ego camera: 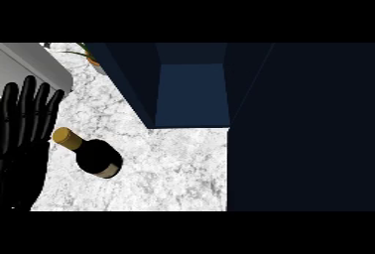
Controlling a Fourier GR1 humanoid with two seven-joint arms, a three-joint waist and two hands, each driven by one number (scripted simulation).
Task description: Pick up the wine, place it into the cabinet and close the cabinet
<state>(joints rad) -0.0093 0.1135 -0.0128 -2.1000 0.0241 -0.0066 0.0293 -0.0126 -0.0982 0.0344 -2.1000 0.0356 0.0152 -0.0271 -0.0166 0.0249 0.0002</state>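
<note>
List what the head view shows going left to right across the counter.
Left hand, open with fingers up → wine bottle standing on the marble counter → open cabinet compartment → dark cabinet door.

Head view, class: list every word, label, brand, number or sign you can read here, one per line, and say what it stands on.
None: no readable text anywhere.
Wine bottle: dark body, gold cap, pale band at its base, no lettering visible.
Cabinet, counter and left hand: no markings.
</note>
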